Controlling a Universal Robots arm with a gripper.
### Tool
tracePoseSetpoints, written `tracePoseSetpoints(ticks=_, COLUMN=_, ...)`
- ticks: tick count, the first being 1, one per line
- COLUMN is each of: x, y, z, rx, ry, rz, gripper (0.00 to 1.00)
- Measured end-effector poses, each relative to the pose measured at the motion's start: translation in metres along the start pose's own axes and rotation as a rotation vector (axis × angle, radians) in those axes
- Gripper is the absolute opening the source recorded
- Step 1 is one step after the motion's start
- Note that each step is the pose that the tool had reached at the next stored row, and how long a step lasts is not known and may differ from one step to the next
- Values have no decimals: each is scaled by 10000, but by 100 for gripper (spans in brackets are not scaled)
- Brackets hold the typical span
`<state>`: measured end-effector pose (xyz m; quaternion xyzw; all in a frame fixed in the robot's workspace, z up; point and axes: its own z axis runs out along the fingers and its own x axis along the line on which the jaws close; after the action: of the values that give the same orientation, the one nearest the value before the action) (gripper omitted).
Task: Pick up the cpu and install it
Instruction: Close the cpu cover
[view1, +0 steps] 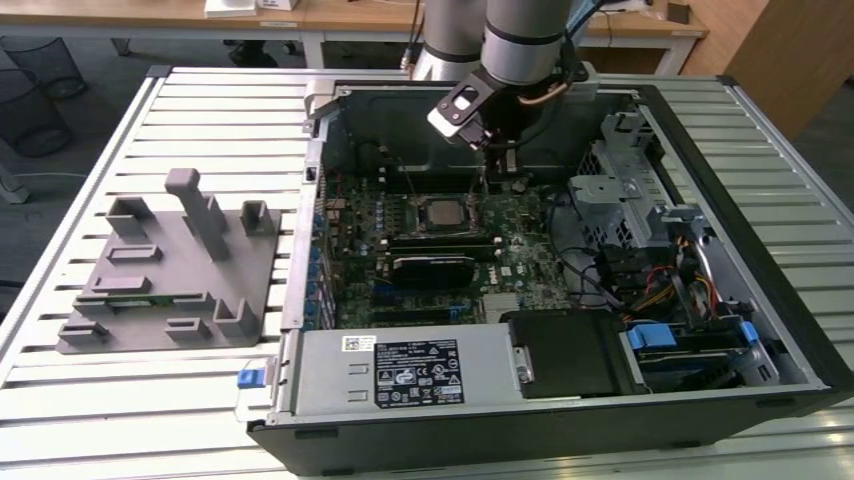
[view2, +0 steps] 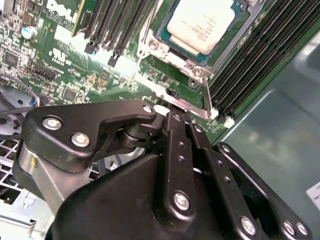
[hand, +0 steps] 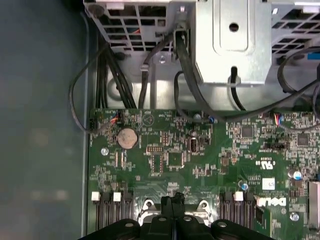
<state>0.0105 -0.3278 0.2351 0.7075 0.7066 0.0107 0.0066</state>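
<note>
The cpu sits in its socket on the motherboard, a little above the centre of the exterior view. The gripper hangs just beside the socket lever, its fingers pressed together and holding nothing. The installing step seems almost complete; any further move near the lever calls for small and slow motion

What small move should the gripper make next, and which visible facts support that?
Probably press the socket lever down to lock. The cpu already lies flat in its socket, and the gripper, shut and holding nothing, sits low right beside that lever. Whether the lever is already latched I cannot tell.
</note>
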Motion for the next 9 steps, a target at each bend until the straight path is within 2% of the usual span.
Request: tracePoseSetpoints(ticks=9, x=0, y=-143, z=4, rx=0, ry=1, rz=-1, gripper=11)
